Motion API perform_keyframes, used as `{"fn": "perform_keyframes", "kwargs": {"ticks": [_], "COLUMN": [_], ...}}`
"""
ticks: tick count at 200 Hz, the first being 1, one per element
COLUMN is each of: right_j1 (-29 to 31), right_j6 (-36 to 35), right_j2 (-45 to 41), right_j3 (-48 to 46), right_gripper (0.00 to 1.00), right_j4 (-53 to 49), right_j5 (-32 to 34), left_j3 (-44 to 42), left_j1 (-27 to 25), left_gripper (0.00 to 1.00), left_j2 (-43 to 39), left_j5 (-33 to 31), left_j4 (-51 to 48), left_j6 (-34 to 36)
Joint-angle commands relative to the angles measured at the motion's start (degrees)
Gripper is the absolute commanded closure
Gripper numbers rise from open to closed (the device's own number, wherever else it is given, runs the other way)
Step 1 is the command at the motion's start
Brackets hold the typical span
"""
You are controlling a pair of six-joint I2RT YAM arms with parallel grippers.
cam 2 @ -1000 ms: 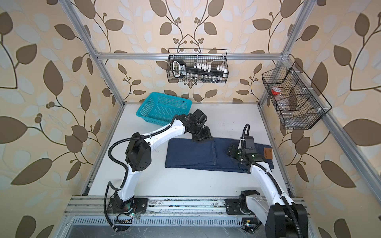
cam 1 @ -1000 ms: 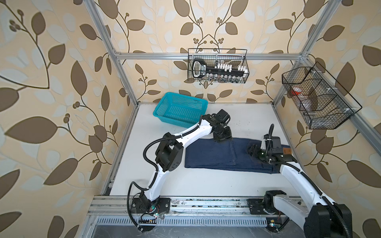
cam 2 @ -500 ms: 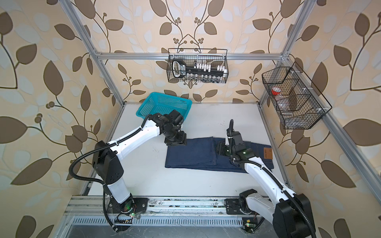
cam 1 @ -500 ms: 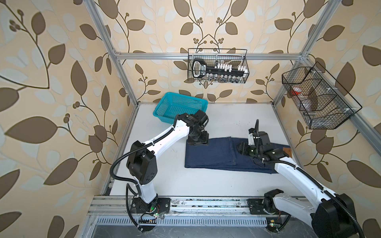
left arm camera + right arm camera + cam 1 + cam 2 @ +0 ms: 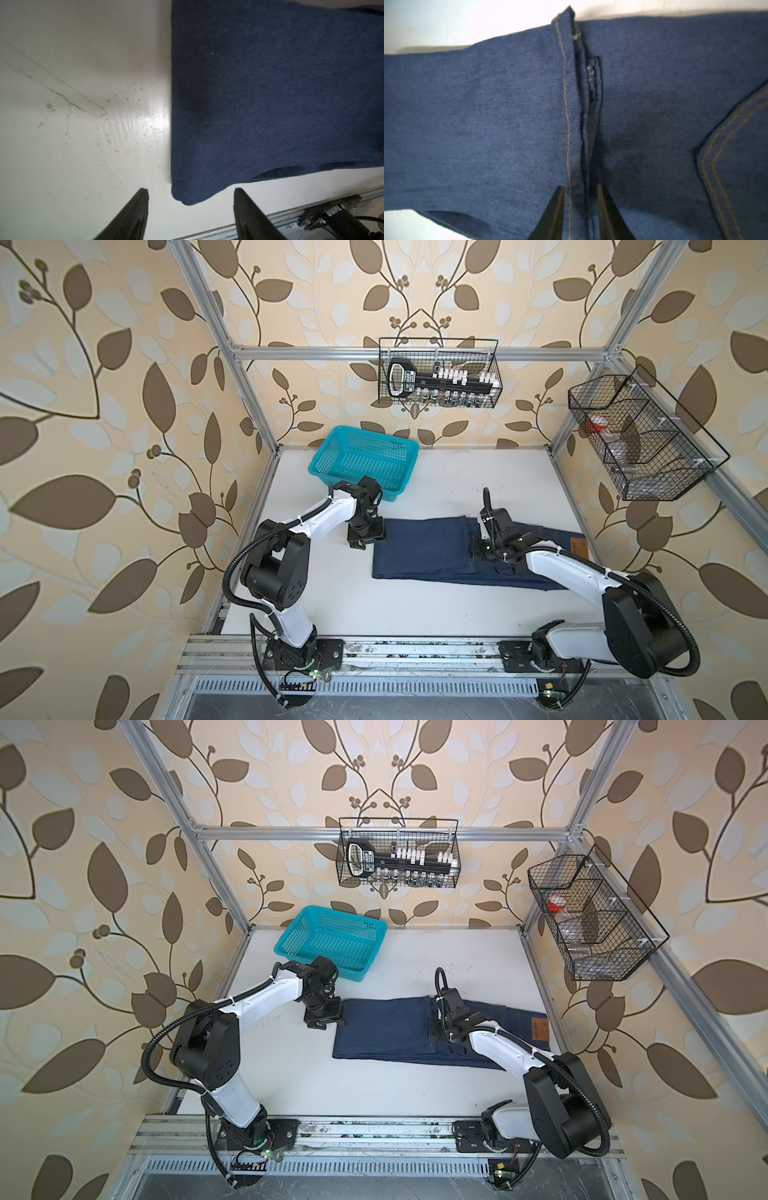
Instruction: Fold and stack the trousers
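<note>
On the white table (image 5: 457, 489), the trousers (image 5: 419, 549) (image 5: 382, 1027) lie flat and folded, long axis left-right in both top views, tan patch (image 5: 539, 1029) at the right end. The left wrist view alone shows the left gripper (image 5: 190, 190) released, straddling the fold corner (image 5: 187, 198); the right wrist view shows the right gripper (image 5: 580, 188) narrowed astride the hem (image 5: 566, 104), grasp undeterminable.
</note>
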Motion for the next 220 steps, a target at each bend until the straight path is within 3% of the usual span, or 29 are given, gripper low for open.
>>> {"fn": "perform_keyframes", "kwargs": {"ticks": [1,51,117,220], "right_j1": [0.3,0.4,0.5,1.6], "right_j6": [0.2,0.3,0.2,5.1], "right_j2": [1.0,-0.8,-1.5,-11.1], "right_j3": [-1.2,-1.6,-1.6,-6.1], "right_gripper": [0.77,0.93,1.0,1.0], "right_j4": [0.6,-0.3,0.0,-6.8], "right_j5": [-0.3,-0.9,-3.8,-5.3], "left_j3": [-1.4,-2.9,-3.8,-3.4], "left_j1": [0.6,0.9,1.0,2.0], "left_gripper": [0.34,0.34,0.34,0.33], "left_j2": [1.3,2.1,3.0,4.4], "left_j5": [2.4,2.6,2.2,1.9], "left_j4": [1.3,1.8,1.7,1.5], "left_j6": [1.8,2.4,3.3,4.8]}}
